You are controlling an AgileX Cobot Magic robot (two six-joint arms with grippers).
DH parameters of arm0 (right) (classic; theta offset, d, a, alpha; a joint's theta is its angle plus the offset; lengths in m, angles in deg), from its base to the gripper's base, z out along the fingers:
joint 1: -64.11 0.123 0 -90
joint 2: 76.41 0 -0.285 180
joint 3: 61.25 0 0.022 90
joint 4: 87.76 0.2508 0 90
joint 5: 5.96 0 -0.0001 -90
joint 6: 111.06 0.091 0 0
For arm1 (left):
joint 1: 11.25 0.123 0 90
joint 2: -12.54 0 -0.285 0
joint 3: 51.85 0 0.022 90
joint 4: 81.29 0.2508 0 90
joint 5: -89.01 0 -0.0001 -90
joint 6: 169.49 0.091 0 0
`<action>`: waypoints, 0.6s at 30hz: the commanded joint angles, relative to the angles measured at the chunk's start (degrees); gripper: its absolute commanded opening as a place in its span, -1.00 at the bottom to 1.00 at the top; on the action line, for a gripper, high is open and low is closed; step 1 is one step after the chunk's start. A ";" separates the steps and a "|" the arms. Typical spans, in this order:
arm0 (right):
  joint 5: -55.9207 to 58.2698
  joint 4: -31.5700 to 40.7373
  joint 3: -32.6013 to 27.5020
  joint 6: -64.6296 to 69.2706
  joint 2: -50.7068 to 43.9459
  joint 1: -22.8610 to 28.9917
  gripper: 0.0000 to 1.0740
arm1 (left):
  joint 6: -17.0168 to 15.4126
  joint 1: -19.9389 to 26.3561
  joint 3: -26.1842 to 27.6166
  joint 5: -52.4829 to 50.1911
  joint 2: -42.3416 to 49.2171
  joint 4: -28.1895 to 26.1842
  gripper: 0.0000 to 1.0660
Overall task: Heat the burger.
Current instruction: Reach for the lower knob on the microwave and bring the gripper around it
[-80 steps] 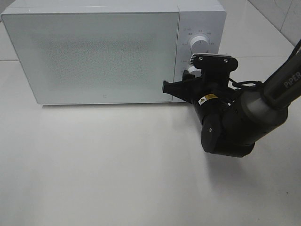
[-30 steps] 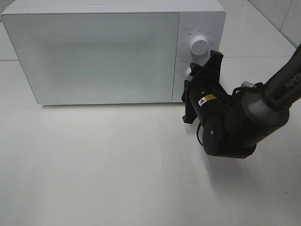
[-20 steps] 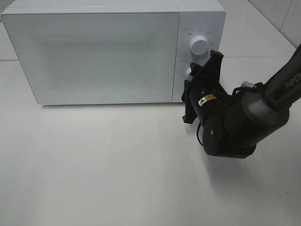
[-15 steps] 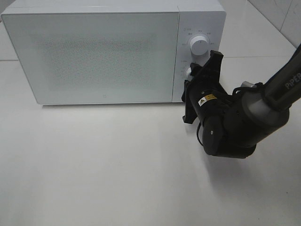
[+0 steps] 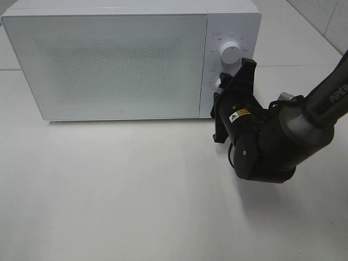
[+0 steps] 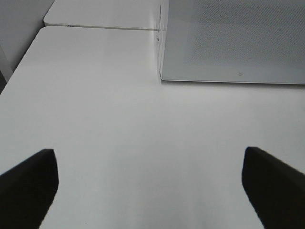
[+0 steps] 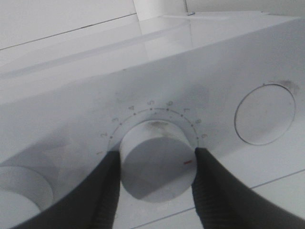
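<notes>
(a) right gripper: you see its jaws closed on the lower dial of the microwave, one finger on each side | (b) left gripper: jaws spread wide, empty, above the white table | (c) burger: not visible to you in any view; microwave door closed

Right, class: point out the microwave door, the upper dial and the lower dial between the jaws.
microwave door (image 5: pixel 109 65): exterior high view, middle of the panel.
upper dial (image 5: pixel 230 53): exterior high view, front face.
lower dial (image 7: pixel 157 162): right wrist view, round front face.
</notes>
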 commanded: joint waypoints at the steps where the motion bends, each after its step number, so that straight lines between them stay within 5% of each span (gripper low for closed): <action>1: -8.37 -0.57 1.20 -2.29 -0.34 0.00 -0.35 | -0.11 0.11 -0.29 -0.40 1.20 -0.52 0.88; 18: -8.31 0.92 1.20 -5.79 -0.34 0.00 0.11 | -0.11 0.11 -0.29 -0.40 1.20 -0.52 0.88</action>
